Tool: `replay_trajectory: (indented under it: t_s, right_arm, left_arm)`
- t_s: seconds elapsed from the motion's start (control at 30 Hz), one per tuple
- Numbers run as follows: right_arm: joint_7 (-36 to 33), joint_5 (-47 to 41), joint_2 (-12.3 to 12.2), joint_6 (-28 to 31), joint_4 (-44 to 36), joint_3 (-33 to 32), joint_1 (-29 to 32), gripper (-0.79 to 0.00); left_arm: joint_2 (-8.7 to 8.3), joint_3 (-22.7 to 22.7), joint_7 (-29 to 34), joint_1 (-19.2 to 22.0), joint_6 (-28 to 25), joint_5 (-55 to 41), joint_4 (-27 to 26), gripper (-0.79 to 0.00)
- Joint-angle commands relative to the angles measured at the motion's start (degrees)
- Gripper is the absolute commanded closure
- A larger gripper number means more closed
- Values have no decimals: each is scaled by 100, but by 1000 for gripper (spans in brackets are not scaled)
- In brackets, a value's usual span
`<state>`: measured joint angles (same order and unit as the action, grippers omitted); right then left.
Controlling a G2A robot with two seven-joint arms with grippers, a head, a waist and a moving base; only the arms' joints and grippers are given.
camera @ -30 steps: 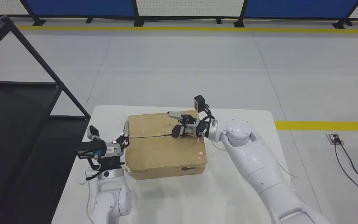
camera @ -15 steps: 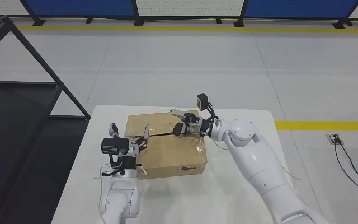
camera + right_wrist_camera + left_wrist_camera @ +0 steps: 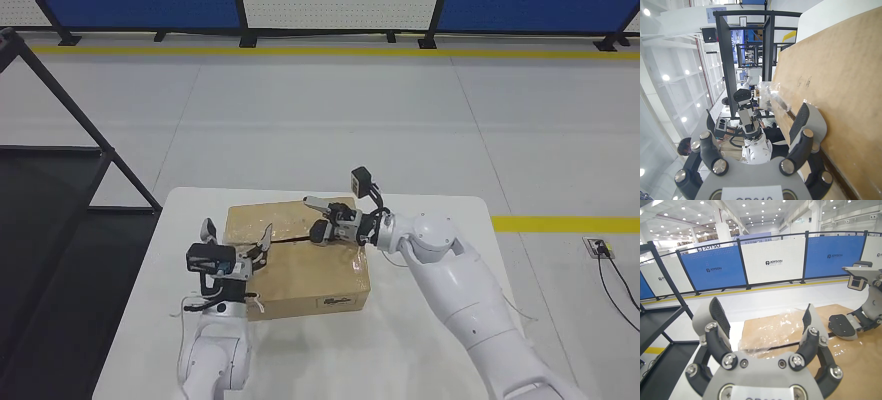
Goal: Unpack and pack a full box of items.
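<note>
Cardboard box (image 3: 295,262) closed, clear tape (image 3: 780,323) on seam; left pincer (image 3: 762,308) at its 9 o'clock, right pincer (image 3: 320,218) at 1, both spread, empty; unpacking looks unstarted.

Left hand (image 3: 762,306) and right hand (image 3: 757,110) both spread wide, roughly at right angles to each other.

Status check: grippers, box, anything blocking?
Left gripper open at the seam end of the box; right gripper open over mid-seam. Flaps down. Crinkled clear tape across the seam, in the way.

brown box (image 3: 300,265), white table (image 3: 430,340)
</note>
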<state>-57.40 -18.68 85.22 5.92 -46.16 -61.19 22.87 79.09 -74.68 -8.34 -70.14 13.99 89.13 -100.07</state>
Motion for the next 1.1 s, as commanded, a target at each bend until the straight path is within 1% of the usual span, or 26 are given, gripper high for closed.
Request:
replay_trajectory:
  t_s: [0.0, 0.13, 0.27, 0.37, 0.47, 0.53, 0.6, 0.63, 0.73, 0.87, 1.07]
  right_arm:
    - [-10, 16, -2, 51, -8, 7, -6, -785]
    - [-41, 90, -12, 147, -52, 21, -13, -785]
    - [-114, 228, -25, 196, -85, 65, -35, -785]
    - [-187, 329, -24, 117, -59, 124, -102, -785]
    - [-124, 377, -21, 138, -40, 139, -162, -785]
    - [3, 436, -18, 202, -38, 148, -187, -785]
    - [122, 524, -6, 136, -3, 195, -236, -785]
    - [217, 596, 3, 45, 40, 226, -284, -785]
    - [339, 629, 40, -123, 159, 295, -409, -785]
    - [501, 876, 64, -190, 268, 395, -581, -785]
    - [606, 1408, 159, -346, 469, 748, -875, -785]
  left_arm:
    - [-5, -39, -28, -73, -34, 11, -71, -785]
    - [-21, -291, -88, -345, -210, -390, -408, -785]
    - [-58, -897, -204, -735, -330, -1011, -847, -785]
    - [-91, -1504, -211, -1008, -425, -1532, -1044, -785]
    - [-135, -2069, -107, -1250, -678, -1849, -1128, -785]
    - [-169, -2338, 14, -1402, -1037, -2001, -1120, -785]
    - [-199, -2573, 103, -1502, -1344, -2146, -1076, -785]
    - [-216, -2654, 158, -1542, -1514, -2139, -1029, -785]
    - [-240, -2772, 209, -1574, -1720, -2158, -909, -785]
    - [-250, -2734, 194, -1605, -1833, -2117, -886, -785]
    - [-255, -2625, 154, -1622, -1922, -2106, -877, -785]
